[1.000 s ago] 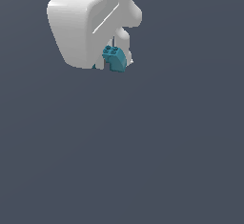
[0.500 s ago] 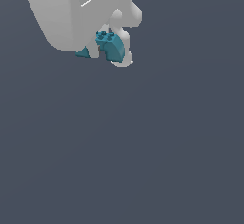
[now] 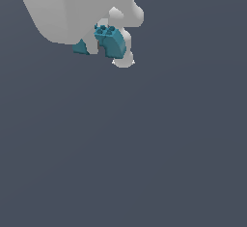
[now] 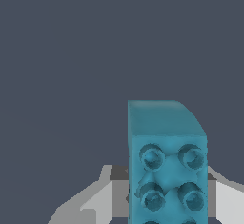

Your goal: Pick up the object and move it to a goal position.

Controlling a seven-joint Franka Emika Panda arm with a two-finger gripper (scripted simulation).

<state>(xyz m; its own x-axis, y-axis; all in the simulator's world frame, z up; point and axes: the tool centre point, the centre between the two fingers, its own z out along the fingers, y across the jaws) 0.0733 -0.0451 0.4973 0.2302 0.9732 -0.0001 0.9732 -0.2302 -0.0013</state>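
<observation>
In the exterior view, the white end effector [image 3: 112, 52] sits near the top of the frame toward the exterior view's left, its fingers clamped on the teal studded block [image 3: 111, 41], which hangs between them. The block's studs face upward and its rounded side curves toward the exterior view's right; a second small teal patch shows just beside it, under the white body. The background is plain dark grey-blue. In the wrist view, the block fills much of the frame between the 2 grey fingers [image 4: 102, 197], with 4 studs in plain sight.
</observation>
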